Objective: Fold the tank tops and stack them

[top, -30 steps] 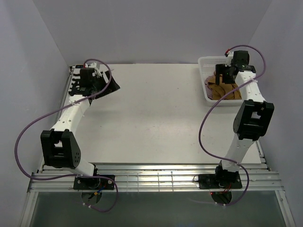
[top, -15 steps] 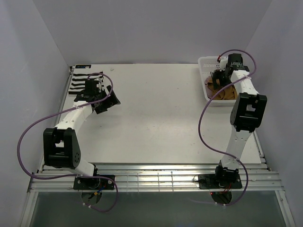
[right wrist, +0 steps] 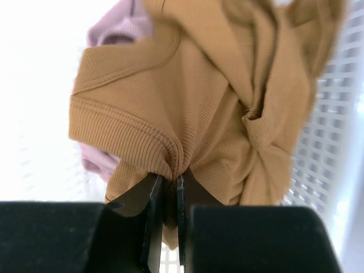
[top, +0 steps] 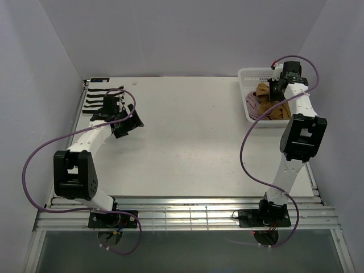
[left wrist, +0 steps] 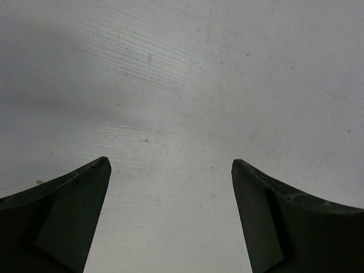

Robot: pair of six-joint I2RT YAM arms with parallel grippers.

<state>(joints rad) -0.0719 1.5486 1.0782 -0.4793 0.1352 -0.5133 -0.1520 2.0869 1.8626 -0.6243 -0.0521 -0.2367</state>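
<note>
Three tank tops are in play, and the right claw [right wrist: 169, 182] has one of them: its jaws are pinched almost flat on a ribbed hem fold of the tan-brown top [right wrist: 199, 108]. The cloth bunches and hangs just beyond the fingertips, partly lifted out of the white mesh basket [right wrist: 335, 114]. The pale pink top [right wrist: 111, 34] lies under and behind that bunch, to the claw's far left in the wrist view, touching the tan cloth. The striped top [top: 96, 96] lies flat on the table [top: 193, 142] just beyond the left claw [left wrist: 170, 165], whose jaws stand wide apart over the tabletop with nothing between them. The step in hand looks like drawing the tan top out of the basket. To do it well, I judge the lift should go straight up until the trailing cloth clears the rim (a sideways drag might tip the light basket or carry the pink top along). The pinch holds only a small edge fold, so a slow pull seems safer. Once out, the cloth wants laying down between the two claws, where the left claw could take a second corner and help spread it.
</note>
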